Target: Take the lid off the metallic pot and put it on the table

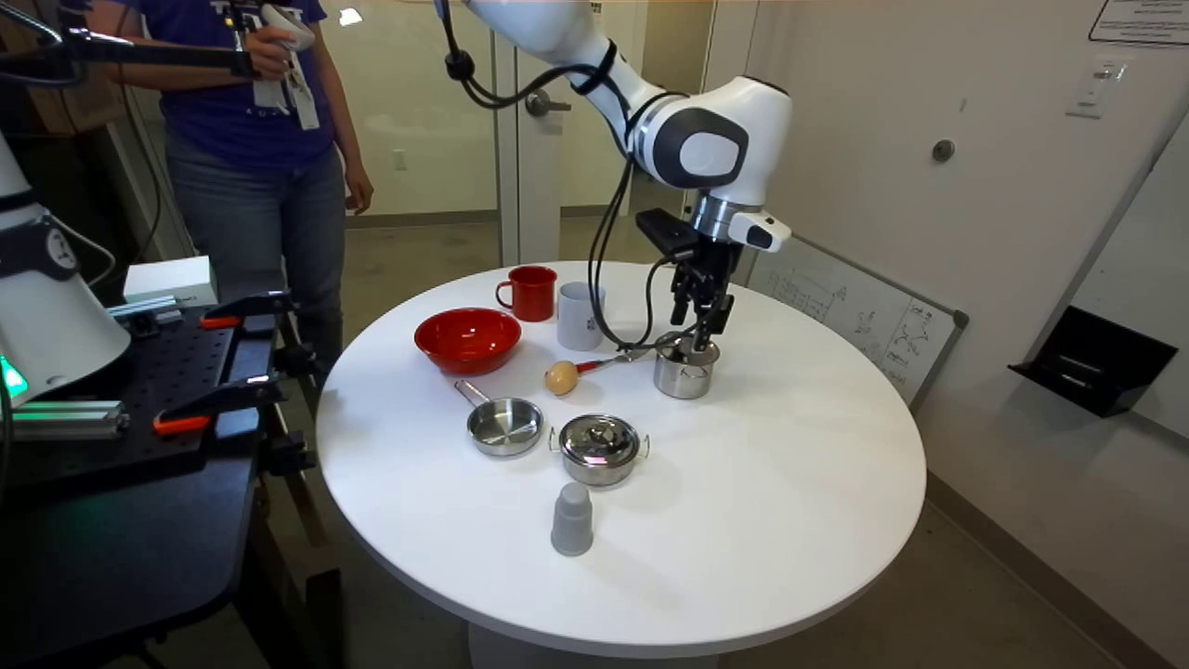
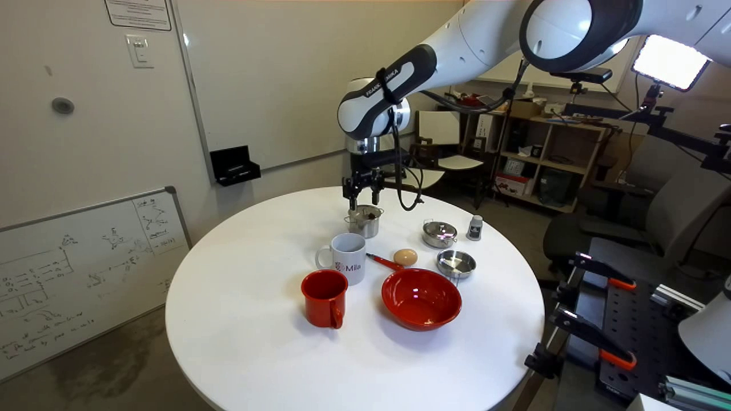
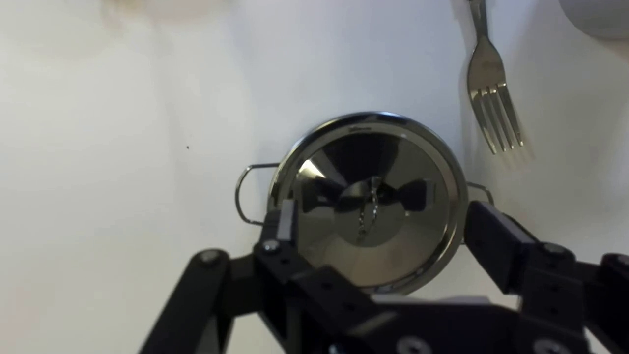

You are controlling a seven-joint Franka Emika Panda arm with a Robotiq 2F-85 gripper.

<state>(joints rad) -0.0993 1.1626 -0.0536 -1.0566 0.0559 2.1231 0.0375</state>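
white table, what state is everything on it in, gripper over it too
gripper: open
tall pot: upright, covered
lid: on the tall pot
shallow pot: upright, covered
pan: upright, uncovered
red bowl: upright
red mug: upright
white mug: upright
fork: lying down
egg: looks whole
grey container: standing

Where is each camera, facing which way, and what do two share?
An exterior view: high beside the table, facing a person and door; the arm and part of its base show.
An exterior view: also high, facing the wall whiteboard; the arm and part of its base show.
Wrist view: wrist-mounted, looking down at the lid; the jaws, standing apart, show.
Both exterior views share the red bowl and metallic pot, seen from roughly opposite sides.
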